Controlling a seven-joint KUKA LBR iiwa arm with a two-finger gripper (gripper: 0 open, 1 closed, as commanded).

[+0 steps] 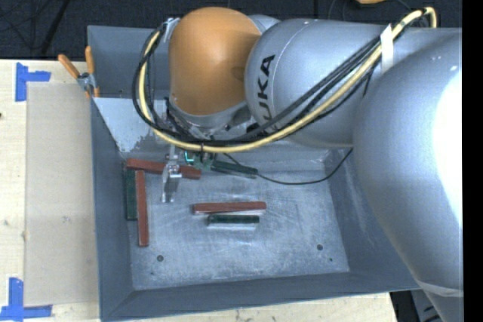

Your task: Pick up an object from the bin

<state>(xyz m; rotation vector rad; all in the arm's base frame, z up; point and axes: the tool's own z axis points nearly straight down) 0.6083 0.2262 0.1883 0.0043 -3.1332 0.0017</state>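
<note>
The gripper (170,183) hangs over a brown bar (143,164) near the bin's (112,237) left wall. I can't tell whether it grips. The floor along the near edge lies open.

The silver arm (339,87) reaches in from 3 o'clock toward 9 o'clock, its orange-capped wrist (211,60) turned downward, black and yellow cables (226,148) looped around it; the jaws hang below, toward 7 o'clock.
</note>
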